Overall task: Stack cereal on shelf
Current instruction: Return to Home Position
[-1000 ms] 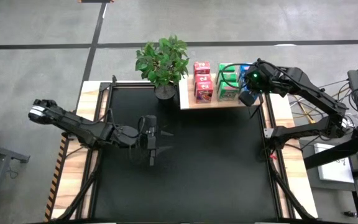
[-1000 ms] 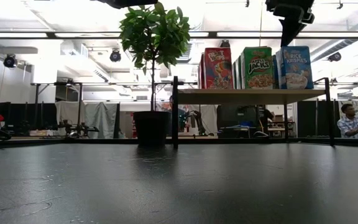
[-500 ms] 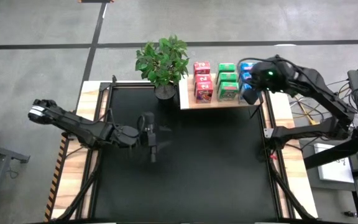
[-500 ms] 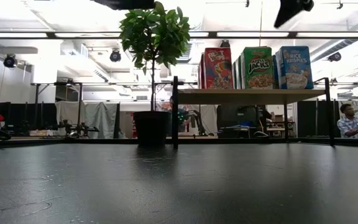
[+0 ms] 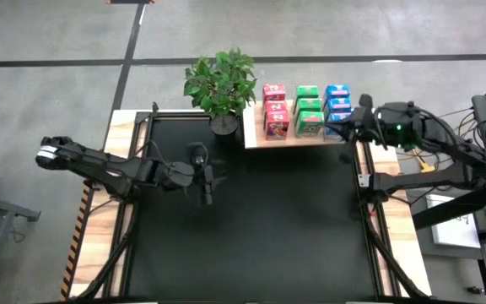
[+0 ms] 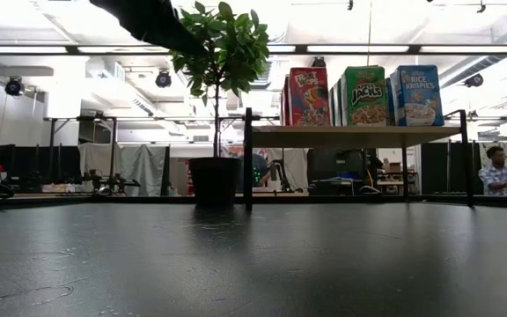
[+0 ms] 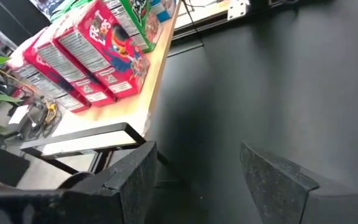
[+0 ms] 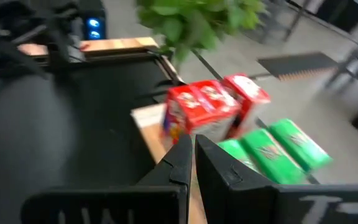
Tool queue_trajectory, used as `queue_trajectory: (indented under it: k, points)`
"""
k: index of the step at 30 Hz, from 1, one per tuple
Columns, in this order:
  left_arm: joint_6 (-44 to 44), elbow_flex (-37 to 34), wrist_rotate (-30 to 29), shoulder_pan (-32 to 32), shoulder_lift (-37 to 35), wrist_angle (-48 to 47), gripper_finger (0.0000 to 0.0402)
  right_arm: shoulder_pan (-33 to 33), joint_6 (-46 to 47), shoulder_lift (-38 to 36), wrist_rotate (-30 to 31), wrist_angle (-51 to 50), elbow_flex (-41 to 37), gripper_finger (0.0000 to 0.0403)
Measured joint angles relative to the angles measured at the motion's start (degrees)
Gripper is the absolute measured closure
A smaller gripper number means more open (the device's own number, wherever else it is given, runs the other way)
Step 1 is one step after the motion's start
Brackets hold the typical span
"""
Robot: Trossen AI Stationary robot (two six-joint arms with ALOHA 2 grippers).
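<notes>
From above, the shelf lies along the table's far edge, reaching toward the far right corner. The cereal stands on it in three rows: red boxes at its left, green boxes in the middle, blue boxes at its right end. A potted plant stands just beside the shelf's left end. The left tool hangs over the table's left half, well apart from the shelf. The right tool is at the shelf's right end, by the table's right edge, just beside the blue boxes.

The low view shows the shelf raised on dark legs, with the front box of each colour upright and facing the near edge. Behind is a workshop room with ceiling lights, where a person sits at the far right. A dark arm crosses the top left; neither tool shows here.

The left wrist view shows its fingers spread wide with nothing between them, above the bare black table.

The right wrist view shows its fingers closed to a thin slit and holding nothing, with blurred red and green boxes beyond.

A second ago the right tool hung over the blue boxes and showed at the low view's top right. It has since drawn off to the side. The boxes have not moved.
</notes>
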Motion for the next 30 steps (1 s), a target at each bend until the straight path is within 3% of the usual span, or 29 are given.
queue_trajectory:
  k: [6, 13, 21, 30]
  points:
    - [-1.5, 0.0, 0.1, -2.0, -1.2, -1.6, 0.0187, 7.3, -3.5, -3.0, 0.0, 8.1, -8.9, 0.0390]
    - [-1.4, -2.2, 0.3, -5.8, -8.6, -4.4, 0.0194, 14.7, -8.9, -9.7, 0.0, 19.2, -19.5, 0.0390]
    - [-2.8, -14.0, 0.2, -6.0, -22.6, 1.8, 0.0248, 17.7, -12.7, -20.7, -0.4, 26.4, -29.9, 0.0390]
    - [-0.9, -24.6, 0.1, -5.9, -36.9, 8.5, 0.0318, 17.7, -16.9, -34.3, -6.1, 34.0, -39.0, 0.0390]
